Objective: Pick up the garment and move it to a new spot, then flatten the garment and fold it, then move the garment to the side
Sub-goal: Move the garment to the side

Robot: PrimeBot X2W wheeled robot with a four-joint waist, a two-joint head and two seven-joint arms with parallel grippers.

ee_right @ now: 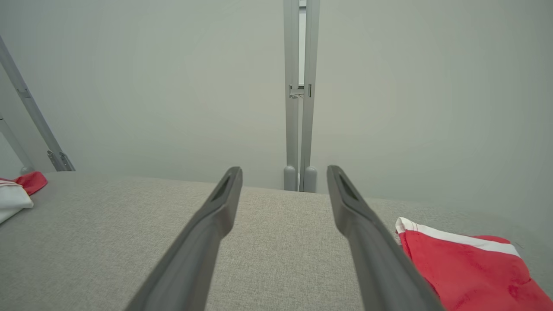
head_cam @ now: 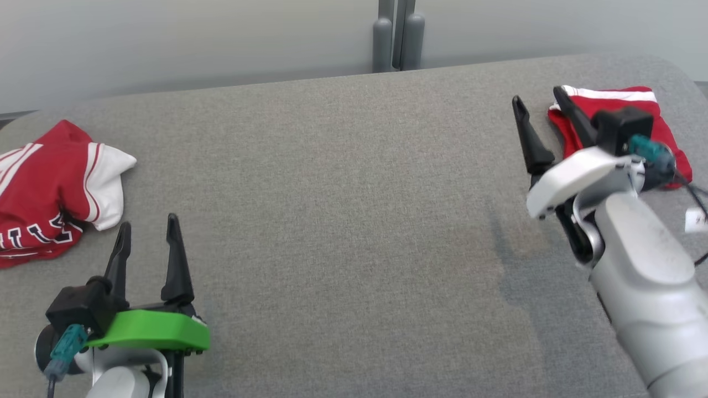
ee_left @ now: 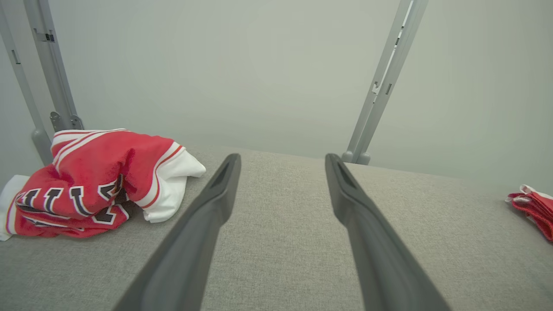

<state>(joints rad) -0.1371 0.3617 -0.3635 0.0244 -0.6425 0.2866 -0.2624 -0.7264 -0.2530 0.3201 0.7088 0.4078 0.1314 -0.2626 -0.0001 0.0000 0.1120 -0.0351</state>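
Observation:
A crumpled red and white garment [head_cam: 50,182] with dark lettering lies at the left edge of the grey fabric-covered table [head_cam: 354,193]; it also appears in the left wrist view [ee_left: 95,172] and, as a small corner, in the right wrist view [ee_right: 15,194]. A second red garment [head_cam: 614,104] with a white stripe lies folded flat at the far right [ee_left: 533,205] [ee_right: 462,272]. My left gripper [head_cam: 149,222] [ee_left: 283,157] stands open and empty just right of the crumpled garment, not touching it. My right gripper [head_cam: 537,95] [ee_right: 284,169] is open and empty above the table, its right finger by the folded garment's left edge.
Grey metal posts [head_cam: 398,38] rise behind the table's back edge against a pale wall. A small white tag [head_cam: 694,220] and a dark cable hang from my right arm near the right edge. Bare grey fabric spans the table's wide middle between the two garments.

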